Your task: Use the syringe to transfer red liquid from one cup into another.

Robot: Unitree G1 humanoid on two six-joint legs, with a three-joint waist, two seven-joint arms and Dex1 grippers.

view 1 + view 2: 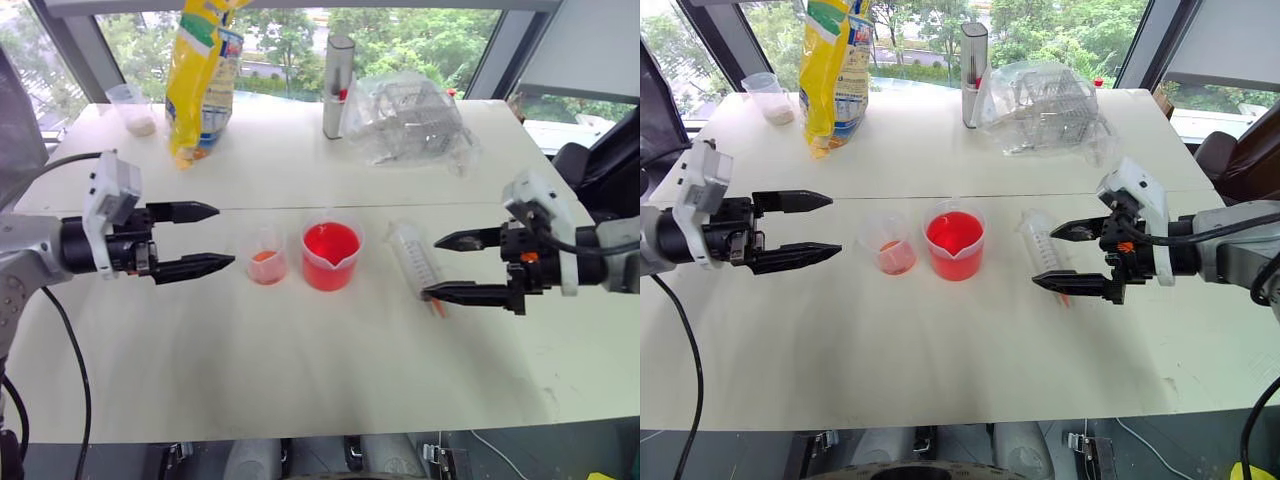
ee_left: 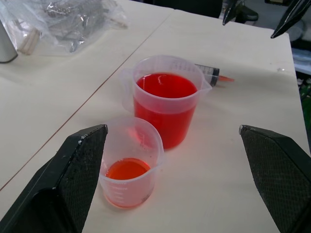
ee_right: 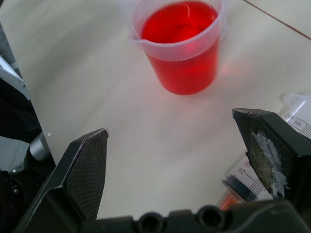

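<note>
Counter (image 1: 300, 400): pale, wide, with a seam running left to right across its middle.

Far side, by the window: a crumpled clear plastic bag (image 1: 412, 118) holding a wire rack, right of centre. A tall yellow snack bag (image 1: 200, 75) stood at far left-centre, and a tall grey cylinder (image 1: 338, 88) between the two. A small clear cup with whitish powder (image 1: 133, 108) sat at far left.

Left hand (image 1: 205, 238) hovered above the counter at left, its two black fingers spread wide apart, gripping nothing, pointed toward the cups. Right hand (image 1: 445, 266) hovered at right, fingers likewise wide apart and empty, pointed left; its lower finger overlapped the syringe's near end in the head view, contact not discernible.

The syringe (image 1: 413, 258) lay flat on the counter just right of the wide beaker, orange tip toward the near side.

Wide spouted beaker (image 1: 331, 254) stood upright at centre, well filled with red liquid (image 2: 166, 87).

The smaller cup (image 1: 266, 257) stood just left of the beaker, close beside it, with a little orange-red at its bottom.
</note>
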